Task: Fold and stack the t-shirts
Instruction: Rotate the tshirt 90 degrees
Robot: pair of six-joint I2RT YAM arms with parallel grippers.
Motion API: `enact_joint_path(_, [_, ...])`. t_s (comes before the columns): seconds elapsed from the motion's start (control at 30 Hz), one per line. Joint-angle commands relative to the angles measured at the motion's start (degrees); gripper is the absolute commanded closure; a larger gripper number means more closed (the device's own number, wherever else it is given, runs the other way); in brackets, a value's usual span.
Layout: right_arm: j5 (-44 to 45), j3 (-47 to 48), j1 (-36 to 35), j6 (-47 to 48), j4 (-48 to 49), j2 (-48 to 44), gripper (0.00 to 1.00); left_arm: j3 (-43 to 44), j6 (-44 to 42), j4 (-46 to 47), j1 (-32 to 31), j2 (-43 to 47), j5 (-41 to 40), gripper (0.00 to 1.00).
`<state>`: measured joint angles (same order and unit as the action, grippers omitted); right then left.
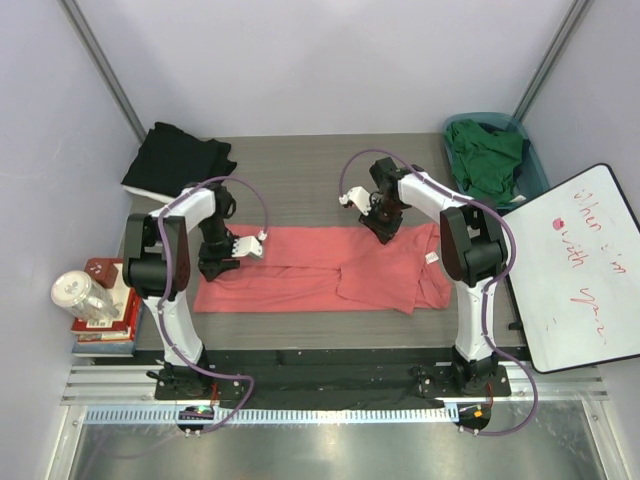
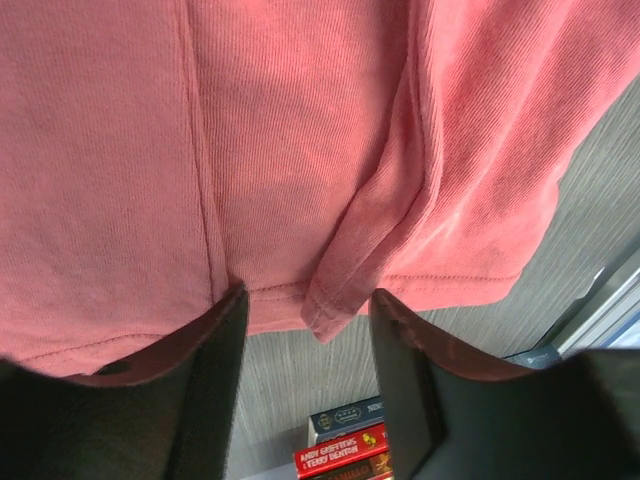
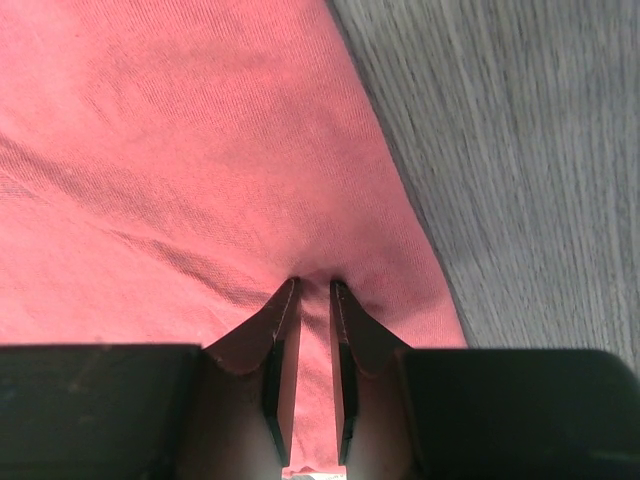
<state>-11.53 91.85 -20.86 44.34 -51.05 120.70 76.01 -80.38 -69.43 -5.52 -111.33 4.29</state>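
across the middle of the surface (image 1: pixel 300 160) lies the coral-pink shirt (image 1: pixel 310 275), spread wide and rumpled toward its right end. right hand (image 3: pixel 313 288) is pinched tight on a fold at the far edge. left hand (image 2: pixel 305 300) hangs over the left hem, fingers spread apart. black shirt (image 1: pixel 178 160) sits far left, and dark green shirt (image 1: pixel 488 155) is heaped in the teal basket (image 1: pixel 537 170) far right.

The grey table (image 1: pixel 300 170) carries a coral-pink shirt (image 1: pixel 300 280) and a black shirt (image 1: pixel 175 160).
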Motion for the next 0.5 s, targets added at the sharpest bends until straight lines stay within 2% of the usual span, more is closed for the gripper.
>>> enact_joint_path(0.0, [-1.0, 2.0, 0.0, -0.5, 1.7, 1.2, 0.78, 0.4, -0.8, -0.4, 0.0, -0.3, -1.3, 0.53])
enact_joint_path(0.1, [-1.0, 2.1, 0.0, -0.6, 1.7, 1.2, 0.78, 0.6, -0.6, -0.5, 0.0, -0.6, -1.6, 0.69])
enact_joint_path(0.13, [-1.0, 2.1, 0.0, -0.5, 1.7, 1.1, 0.78, 1.0, -0.6, -0.9, 0.0, -0.7, -1.7, 0.77])
enact_joint_path(0.2, [-1.0, 2.1, 0.0, -0.5, 1.7, 1.2, 0.78, 1.3, -0.1, -1.2, 0.0, -1.0, -1.7, 0.84])
enact_joint_path(0.23, [-1.0, 2.1, 0.0, -0.5, 1.6, 1.2, 0.78, 1.8, 0.0, -1.4, 0.1, -1.1, -1.7, 0.9])
enact_joint_path(0.37, [-1.0, 1.9, 0.0, -0.4, 1.7, 1.2, 0.78, 3.4, 0.3, -3.2, 0.1, -0.9, -1.8, 0.99])
enact_joint_path(0.47, [-1.1, 1.7, 0.0, -0.4, 1.8, 1.2, 0.79, 5.5, 0.3, -5.4, 0.1, -0.6, -2.4, 1.0])
